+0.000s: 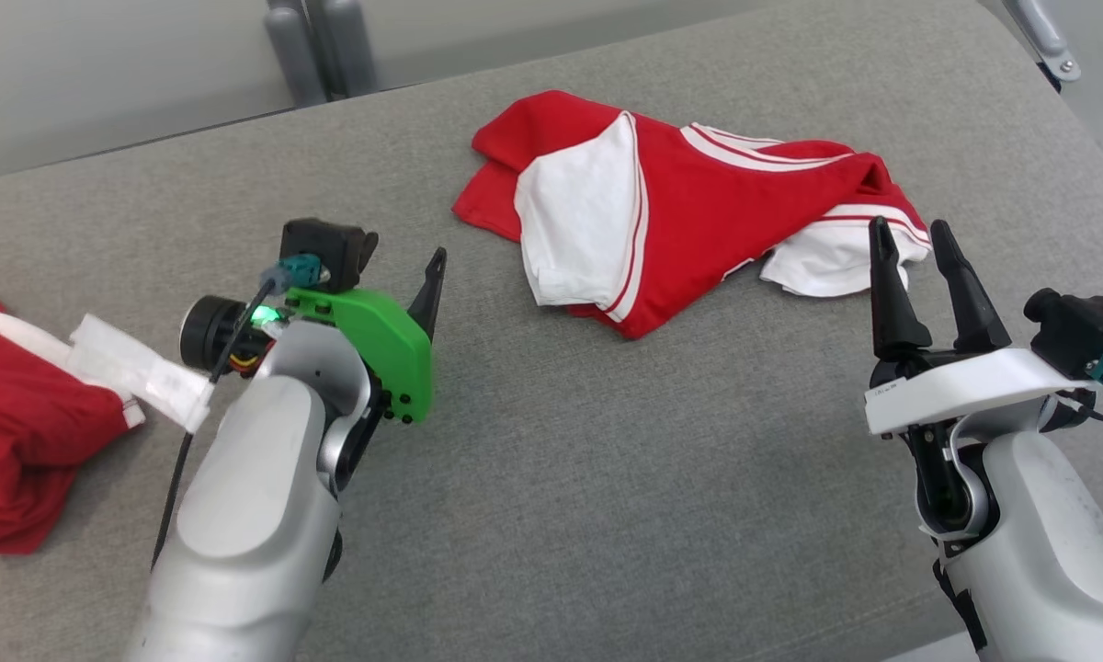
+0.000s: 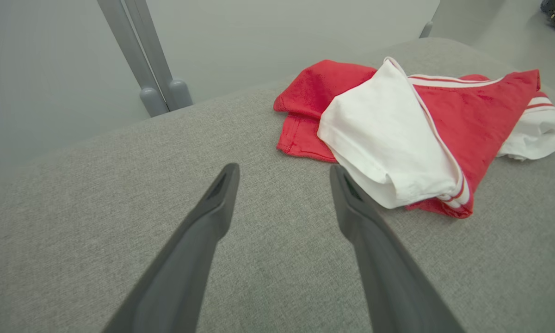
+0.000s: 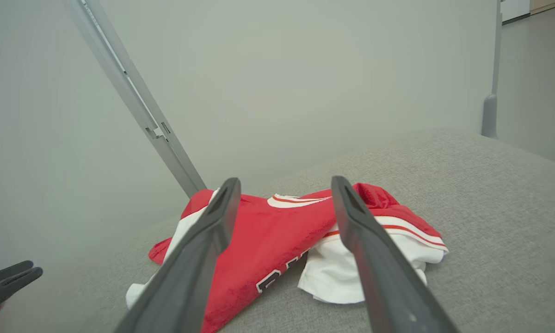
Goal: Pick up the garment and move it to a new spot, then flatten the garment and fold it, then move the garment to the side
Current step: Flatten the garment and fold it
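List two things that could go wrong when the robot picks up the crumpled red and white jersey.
1. The jersey lies bunched with sleeves folded over; the open right gripper, nearest a white sleeve, may pinch one layer and lift it twisted.
2. A second red garment lies beside the left forearm; a swing of that arm might drag it.

Light was bright, even and diffuse, falling from above by the look of the shadows, so the garment [image 1: 662, 221] cast only a thin, soft shadow on the grey cushion [image 1: 551, 515]. Reds looked saturated and whites showed their folds. A small green lamp [image 1: 262, 315] glowed on the left wrist. The head view was sharp. In the wrist views the near fingers [image 2: 189, 259] looked soft and stretched toward the bottom edge, and the far wall [image 3: 305, 69] was a hazy grey.
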